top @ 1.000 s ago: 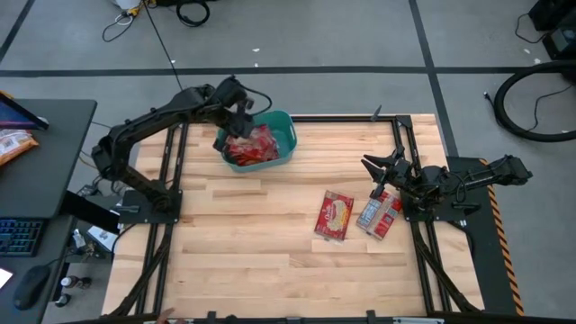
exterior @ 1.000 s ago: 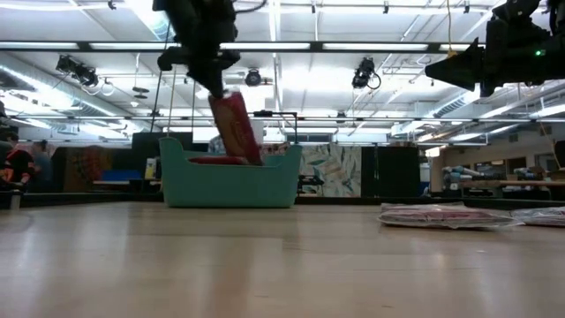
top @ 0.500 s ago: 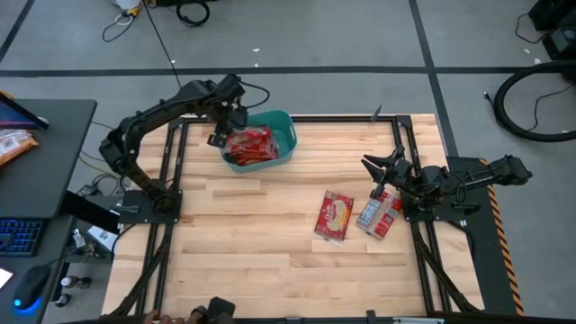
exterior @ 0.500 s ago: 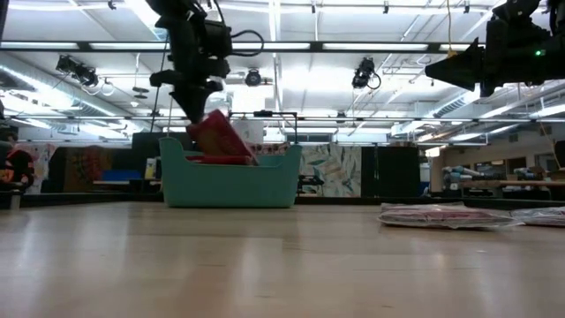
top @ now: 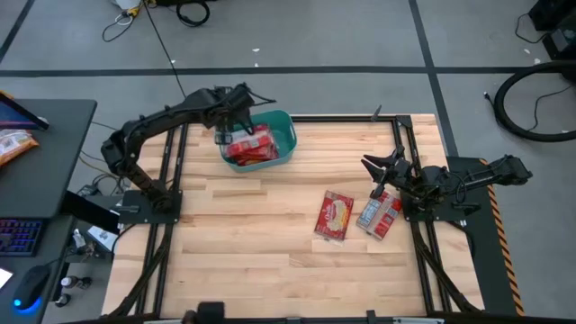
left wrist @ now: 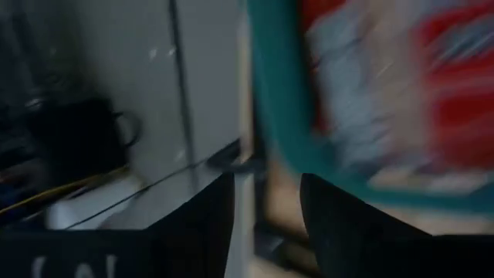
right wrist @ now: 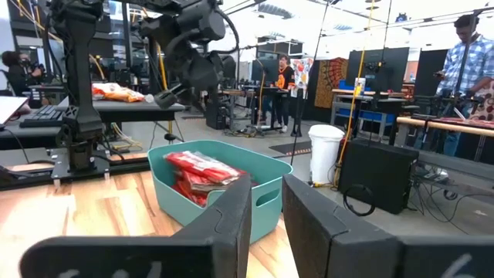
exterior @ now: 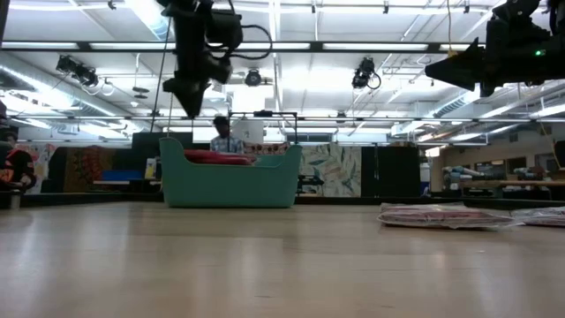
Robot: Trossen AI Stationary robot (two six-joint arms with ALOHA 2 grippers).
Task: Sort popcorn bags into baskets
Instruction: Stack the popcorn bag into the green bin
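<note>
The teal basket [top: 281, 135] stands at the table's far left and holds several red popcorn bags [top: 250, 146] that lie flat in a pile, reaching up to its rim [exterior: 216, 157]. My left gripper [top: 227, 130] hangs open over the basket's left rim, pointing steeply down, with nothing between its fingers [left wrist: 208, 220]. Two more popcorn bags [top: 336, 214] [top: 378, 214] lie flat on the table at the right. My right gripper [top: 373, 166] waits open above the table just beyond the second of them, pointing level toward the basket [right wrist: 224, 185].
A desk left of the table carries an orange snack bag [top: 13, 144] and a keyboard [top: 22, 236]. Bare wood spreads across the table's middle and near side [top: 261, 261]. People stand in the room beyond the table [right wrist: 467, 46].
My left gripper has let go of a popcorn bag that it held upright over the basket. The bag tipped over and now lies flat on the pile inside. The gripper has rolled about its own axis and sunk slightly toward the basket's left rim.
</note>
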